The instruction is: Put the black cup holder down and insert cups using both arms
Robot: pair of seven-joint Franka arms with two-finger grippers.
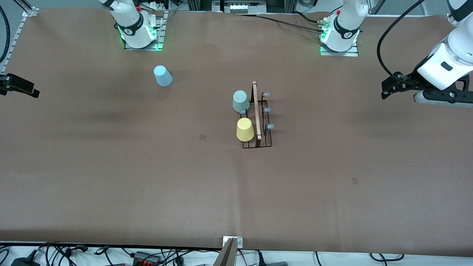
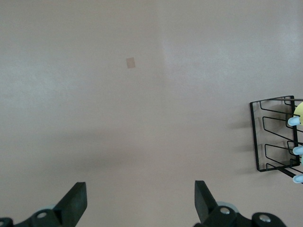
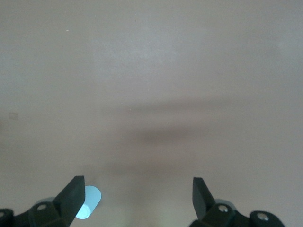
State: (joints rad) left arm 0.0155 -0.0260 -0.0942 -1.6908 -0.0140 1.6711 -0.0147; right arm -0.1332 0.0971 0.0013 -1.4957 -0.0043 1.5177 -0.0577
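Left hand [image 1: 386,88] spread, empty, over bare brown tabletop [image 1: 332,177] toward left arm's end from thin black wire cup holder [image 1: 263,122]. Right hand [image 3: 137,198] spread, empty, mostly cut off in front view. Pale green cup [image 1: 240,101], yellow cup [image 1: 245,129] inverted on holder; light blue cup [image 1: 162,75] apart, toward right arm's end from holder.
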